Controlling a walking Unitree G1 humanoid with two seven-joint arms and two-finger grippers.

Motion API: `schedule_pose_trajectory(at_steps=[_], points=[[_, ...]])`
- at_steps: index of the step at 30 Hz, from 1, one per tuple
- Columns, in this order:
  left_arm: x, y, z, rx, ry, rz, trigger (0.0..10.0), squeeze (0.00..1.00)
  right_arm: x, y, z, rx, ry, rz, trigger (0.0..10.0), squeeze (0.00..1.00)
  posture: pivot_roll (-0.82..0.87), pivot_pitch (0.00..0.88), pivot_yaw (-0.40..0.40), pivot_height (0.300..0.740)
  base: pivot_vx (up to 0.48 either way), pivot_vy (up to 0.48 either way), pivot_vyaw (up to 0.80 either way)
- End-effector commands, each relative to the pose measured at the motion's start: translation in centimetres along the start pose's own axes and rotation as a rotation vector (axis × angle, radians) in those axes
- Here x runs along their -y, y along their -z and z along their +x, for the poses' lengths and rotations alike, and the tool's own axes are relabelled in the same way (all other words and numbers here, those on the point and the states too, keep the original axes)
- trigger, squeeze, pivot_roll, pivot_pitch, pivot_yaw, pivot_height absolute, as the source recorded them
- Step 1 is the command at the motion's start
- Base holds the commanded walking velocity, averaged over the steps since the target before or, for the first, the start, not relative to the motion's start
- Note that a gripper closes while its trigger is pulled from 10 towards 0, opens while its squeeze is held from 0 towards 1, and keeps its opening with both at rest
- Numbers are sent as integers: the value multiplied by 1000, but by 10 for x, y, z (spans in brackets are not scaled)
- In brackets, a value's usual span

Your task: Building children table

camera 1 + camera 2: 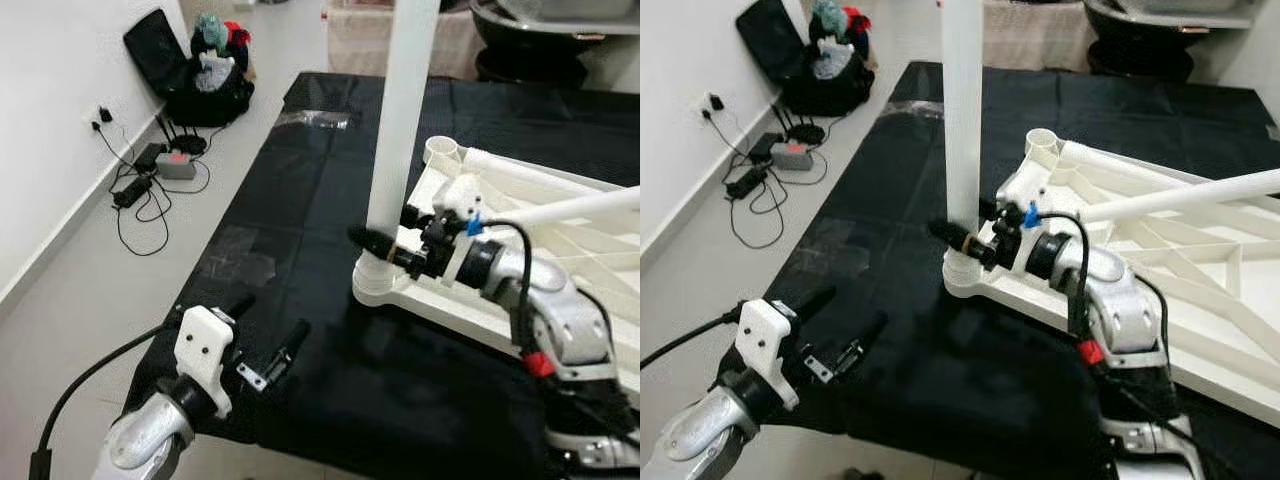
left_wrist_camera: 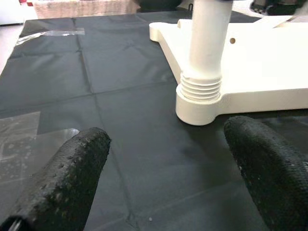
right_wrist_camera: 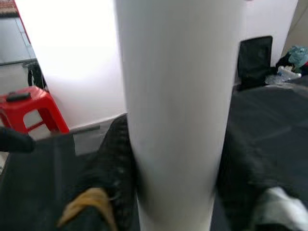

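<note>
Table leg (image 1: 402,110) stands upright in the corner socket (image 2: 197,103) of the upturned white tabletop (image 1: 560,250), which lies on a black sheet (image 1: 300,200). The right gripper (image 1: 385,245) clenches the leg low, probably to twist its thread home. The left gripper (image 1: 265,335) hovers released nearby, likely waiting to steady.

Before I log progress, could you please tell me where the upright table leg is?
The upright table leg stands in the tabletop's near left corner socket on the black sheet, gripped by the right tool.
</note>
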State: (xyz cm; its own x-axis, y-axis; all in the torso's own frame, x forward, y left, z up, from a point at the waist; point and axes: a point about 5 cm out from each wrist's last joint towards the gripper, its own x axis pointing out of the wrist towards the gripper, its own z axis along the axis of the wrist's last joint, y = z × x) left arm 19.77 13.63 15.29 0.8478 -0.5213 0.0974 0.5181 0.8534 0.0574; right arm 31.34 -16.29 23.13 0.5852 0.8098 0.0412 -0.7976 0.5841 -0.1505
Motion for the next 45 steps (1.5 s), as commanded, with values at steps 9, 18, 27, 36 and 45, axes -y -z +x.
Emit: schedule_pose_trajectory(at_steps=[9,18,27,36,45], points=[[4,0,-1,-11,6,-15,10000,0,-12,3,-3,11,168,59,0,0,11,199,-27,740,0,0,0],[-1,7,9,-6,-12,-5,10000,0,-59,46,16,-161,763,167,0,0,-26,115,-45,740,0,0,0],[-6,12,20,5,-35,12,10000,0,-57,27,47,-75,617,171,0,0,-36,66,-51,740,0,0,0],[-4,14,21,12,-32,9,10000,0,-54,26,41,-46,330,126,10000,1000,-33,73,-44,740,0,0,0],[0,8,12,12,-22,10,10000,0,-9,5,28,41,178,55,10000,1000,8,134,-19,740,0,0,0]])
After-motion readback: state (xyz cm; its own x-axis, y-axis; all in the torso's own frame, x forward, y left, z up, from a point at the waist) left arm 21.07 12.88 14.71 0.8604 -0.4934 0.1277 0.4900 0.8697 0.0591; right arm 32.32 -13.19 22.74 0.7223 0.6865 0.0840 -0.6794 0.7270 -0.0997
